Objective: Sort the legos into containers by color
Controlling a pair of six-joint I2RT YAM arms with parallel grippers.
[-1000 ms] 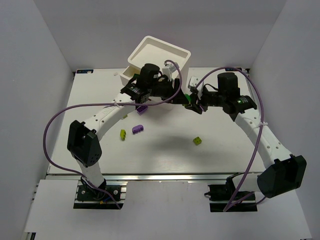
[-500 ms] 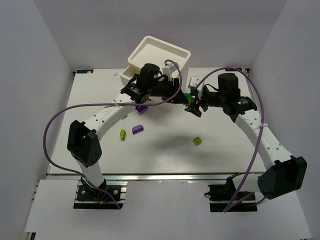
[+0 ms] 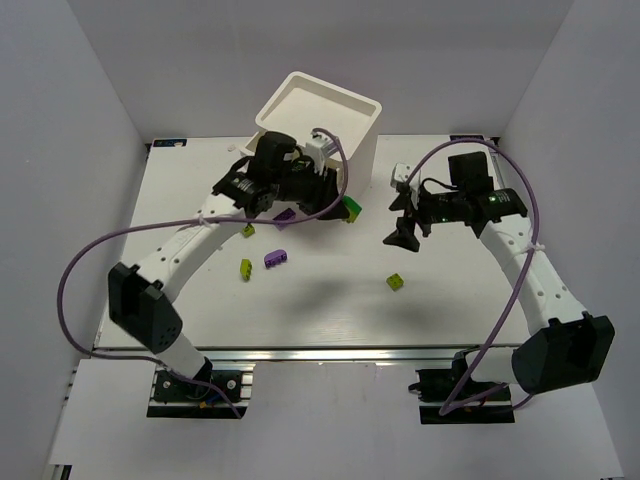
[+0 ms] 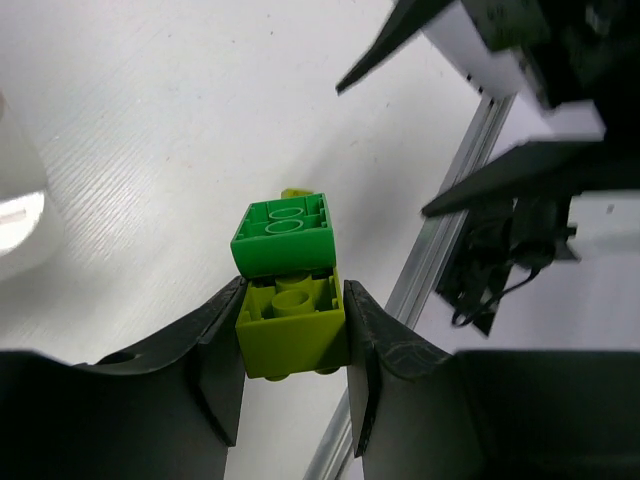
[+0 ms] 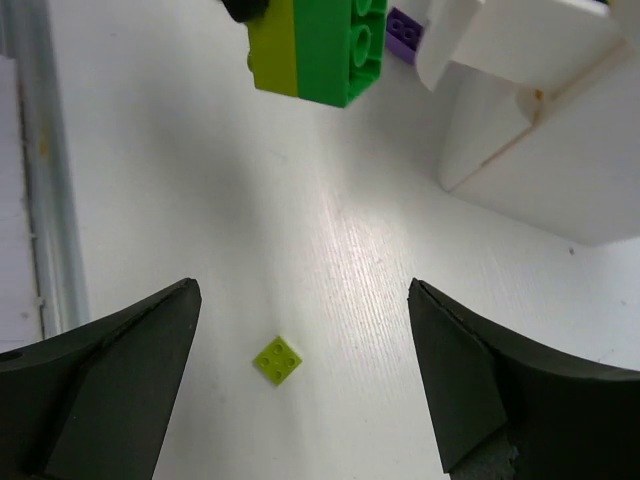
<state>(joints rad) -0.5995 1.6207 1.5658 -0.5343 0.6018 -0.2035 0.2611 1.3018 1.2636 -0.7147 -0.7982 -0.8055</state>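
My left gripper [image 3: 343,207] [image 4: 292,300] is shut on a lime lego [image 4: 290,325] with a dark green lego [image 4: 283,235] stuck to its far end. It holds the pair [image 3: 350,208] above the table, just in front of the white chest of containers [image 3: 318,120]. My right gripper [image 3: 402,226] [image 5: 302,290] is open and empty, to the right of the pair, which shows at the top of the right wrist view [image 5: 318,45]. A lime lego [image 5: 277,360] [image 3: 396,282] lies on the table below the right jaws.
Loose legos lie left of centre: purple ones [image 3: 285,217] [image 3: 275,259] and lime ones [image 3: 249,230] [image 3: 245,268]. The chest's wall [image 5: 560,150] and a purple lego [image 5: 405,28] show at the upper right of the right wrist view.
Both grippers met at the joined lime and green legos before. Now the right gripper has let go and drawn back to the right, and the left gripper has carried the pair left.
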